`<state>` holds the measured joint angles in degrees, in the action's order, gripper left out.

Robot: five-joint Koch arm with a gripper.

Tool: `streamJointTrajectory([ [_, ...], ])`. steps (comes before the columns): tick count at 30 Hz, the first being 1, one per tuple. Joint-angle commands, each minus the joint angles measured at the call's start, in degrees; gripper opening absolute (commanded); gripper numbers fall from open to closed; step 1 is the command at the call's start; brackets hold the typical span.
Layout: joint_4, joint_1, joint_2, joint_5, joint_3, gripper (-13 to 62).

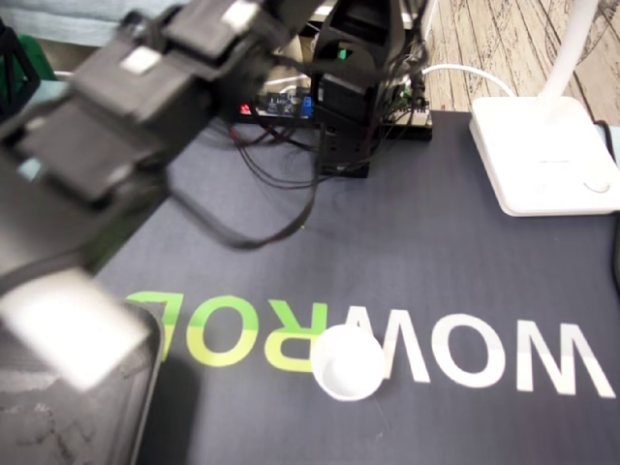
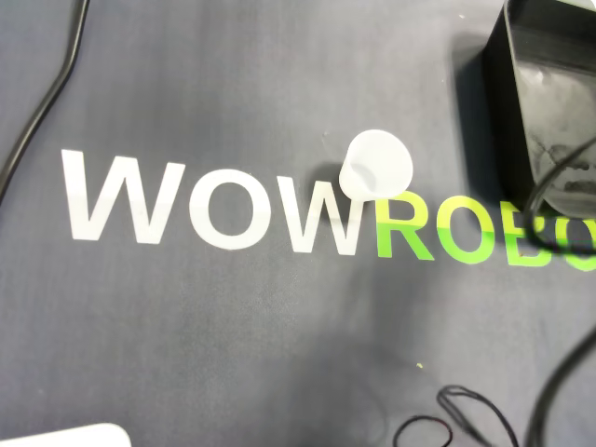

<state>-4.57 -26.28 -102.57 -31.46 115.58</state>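
The white cup [image 1: 347,362] stands on the worktop's dark mat [image 1: 407,252], on the big letters. In the fixed view it is well to the right of the pincer [image 1: 58,194]. The pincer is a blur there, so I cannot tell if it is wide or narrow. I think it must reach over to the cup next. The overhead view shows the cup near a black box [image 2: 549,84], but no pincer.

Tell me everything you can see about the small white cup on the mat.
The white cup is small, round and plain, of thin, translucent plastic as it looks. It stands upright, mouth up, and seems empty. It rests on the dark mat, over the printed lettering where the white W meets the green R. Nothing else touches it.
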Motion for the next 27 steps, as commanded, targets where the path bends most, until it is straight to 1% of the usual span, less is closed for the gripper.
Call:
streamJointTrajectory([
  [1, -4.48, 2.11, -4.92, -7.21, 0.00, 6.0],
  [8, -4.57, 10.20, -14.15, -19.69, 9.14, 6.0],
  [12, -4.75, 17.31, -19.34, -30.15, 16.70, 6.0],
  [16, -10.11, 23.91, -21.97, -40.96, 24.52, 6.0],
  [19, -13.36, 26.63, -21.53, -50.10, 27.51, 6.0],
  [21, -17.40, 27.33, -18.46, -55.11, 28.30, 6.0],
  [25, -32.52, 27.77, -9.14, -59.24, 28.65, 6.0],
  [27, -34.72, 28.04, -7.03, -59.77, 28.48, 6.0],
])
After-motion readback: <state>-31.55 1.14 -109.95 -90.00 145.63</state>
